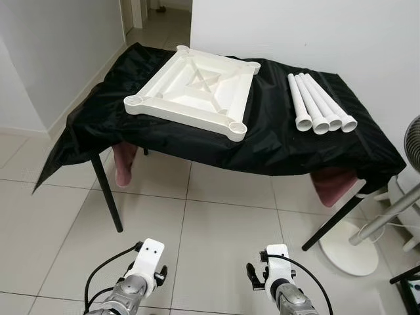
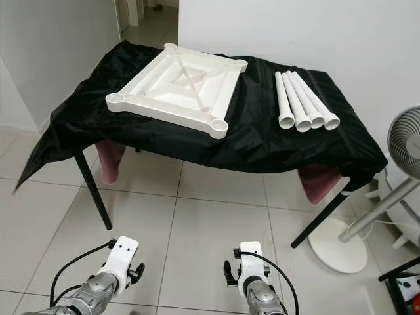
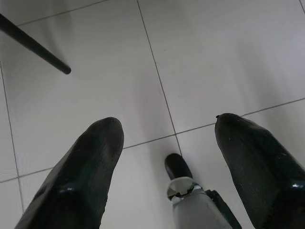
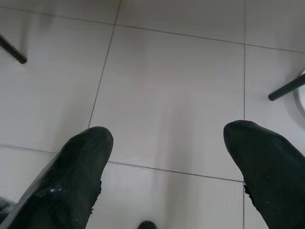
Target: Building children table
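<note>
A white plastic tabletop point(image 1: 191, 90) lies upside down on a black-draped table point(image 1: 269, 147), with round leg sockets at its corners. To its right lie several white tube legs point(image 1: 317, 103) side by side. Both arms hang low in front of the table, well short of it. My left gripper point(image 3: 167, 138) is open over the floor tiles, nothing between its fingers point(image 3: 90, 162). My right gripper point(image 4: 167, 143) is open too, over bare tiles. Their white wrist housings show at the bottom of the eye views: the left wrist point(image 1: 146, 262) and the right wrist point(image 1: 275, 264).
The table stands on thin black legs point(image 1: 107, 193) over a light tiled floor. A pink object point(image 1: 125, 164) sits under the cloth on each side. A white fan stand point(image 1: 354, 246) and its head point(image 1: 412, 143) are at the right. A doorway point(image 1: 157, 20) opens behind left.
</note>
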{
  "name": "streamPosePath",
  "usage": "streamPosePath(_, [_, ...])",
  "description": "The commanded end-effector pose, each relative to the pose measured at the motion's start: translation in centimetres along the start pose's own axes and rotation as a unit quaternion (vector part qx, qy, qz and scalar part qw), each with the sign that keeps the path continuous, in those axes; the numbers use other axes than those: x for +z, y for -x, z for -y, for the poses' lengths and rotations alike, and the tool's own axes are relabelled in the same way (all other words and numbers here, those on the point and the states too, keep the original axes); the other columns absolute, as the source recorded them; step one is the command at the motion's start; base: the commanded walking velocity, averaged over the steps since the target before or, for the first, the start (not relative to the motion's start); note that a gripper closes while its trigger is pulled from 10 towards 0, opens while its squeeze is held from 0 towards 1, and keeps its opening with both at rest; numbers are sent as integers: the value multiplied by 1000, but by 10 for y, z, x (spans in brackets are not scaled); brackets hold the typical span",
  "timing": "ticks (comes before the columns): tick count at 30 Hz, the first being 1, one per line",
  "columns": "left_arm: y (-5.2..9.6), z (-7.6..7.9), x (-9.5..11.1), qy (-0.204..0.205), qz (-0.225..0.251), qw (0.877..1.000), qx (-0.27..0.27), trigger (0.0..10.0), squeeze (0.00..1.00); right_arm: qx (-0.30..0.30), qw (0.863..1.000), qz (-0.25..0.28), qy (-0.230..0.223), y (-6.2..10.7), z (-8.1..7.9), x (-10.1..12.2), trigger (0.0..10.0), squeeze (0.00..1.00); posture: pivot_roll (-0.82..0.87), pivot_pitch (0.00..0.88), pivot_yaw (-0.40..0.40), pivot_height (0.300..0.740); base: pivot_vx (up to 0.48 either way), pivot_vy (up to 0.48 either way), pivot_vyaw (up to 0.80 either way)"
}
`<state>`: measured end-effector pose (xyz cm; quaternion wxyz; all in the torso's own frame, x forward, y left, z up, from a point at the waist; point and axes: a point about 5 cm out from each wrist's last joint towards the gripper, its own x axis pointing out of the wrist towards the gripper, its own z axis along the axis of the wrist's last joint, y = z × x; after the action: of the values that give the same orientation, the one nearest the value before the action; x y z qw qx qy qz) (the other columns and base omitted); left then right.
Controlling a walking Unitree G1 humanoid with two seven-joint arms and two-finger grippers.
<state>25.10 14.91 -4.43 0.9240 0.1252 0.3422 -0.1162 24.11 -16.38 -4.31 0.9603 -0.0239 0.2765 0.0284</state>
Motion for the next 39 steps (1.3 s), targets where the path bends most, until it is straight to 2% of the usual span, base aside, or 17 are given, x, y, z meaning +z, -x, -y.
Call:
streamPosePath(1, [-1, 5, 1, -20, -5, 1000, -15, 10000, 0, -16, 1000, 3, -12, 1, 3, -1, 10000, 0, 27, 0, 10, 740, 0, 0, 0])
streamPosePath(8, [-4, 10, 13, -34, 6, 999, -28, 10000, 0, -28, 999, 2, -22, 3, 5, -5, 10000, 0, 11, 0, 22, 740, 0, 0, 0])
streamPosePath(11, [-6, 10, 22, -35, 17, 999, -28, 10000, 0, -24, 1000, -7, -17, 6, 4, -12, 10000, 0, 27, 0, 1, 740, 0, 0, 0])
streamPosePath(15, [-6, 9, 22, -31, 19, 999, -23, 10000, 0, -19, 1000, -9, -15, 7, 3, -13, 10000, 0, 51, 0, -26, 740, 0, 0, 0])
streamPosePath(20, [-5, 5, 17, -13, 14, 1000, -15, 10000, 0, -11, 1000, -3, -6, 5, 2, -9, 10000, 0, 100, 0, -75, 740, 0, 0, 0])
streamPosePath(23, [-4, -2, 18, -5, 26, 1000, 0, 10000, 0, 1, 1000, 13, -1, 2, 0, -1, 10000, 0, 126, 0, -99, 740, 0, 0, 0])
streamPosePath(25, [-3, -3, 19, 25, 35, 999, -10, 10000, 0, 7, 1000, 22, 4, 1, 0, 3, 10000, 0, 137, 0, -109, 740, 0, 0, 0])
streamPosePath(30, [-3, -5, 23, 6, 50, 999, 4, 10000, 0, 7, 1000, 28, 6, 0, 2, 6, 10000, 0, 152, 0, -121, 740, 0, 0, 0])
streamPosePath(31, [-4, -6, 28, 24, 60, 998, 10, 10000, 0, 7, 999, 33, 8, 0, 4, 8, 10000, 0, 158, 0, -126, 740, 0, 0, 0])
streamPosePath(35, [-5, -7, 35, 23, 72, 997, 23, 10000, 0, 6, 999, 39, 12, -1, 6, 11, 10000, 0, 155, 0, -126, 740, 0, 0, 0])
streamPosePath(39, [-5, -10, 47, 33, 102, 994, 28, 10000, 0, 0, 998, 66, 13, -2, 9, 20, 10000, 0, 146, 0, -117, 740, 0, 0, 0])
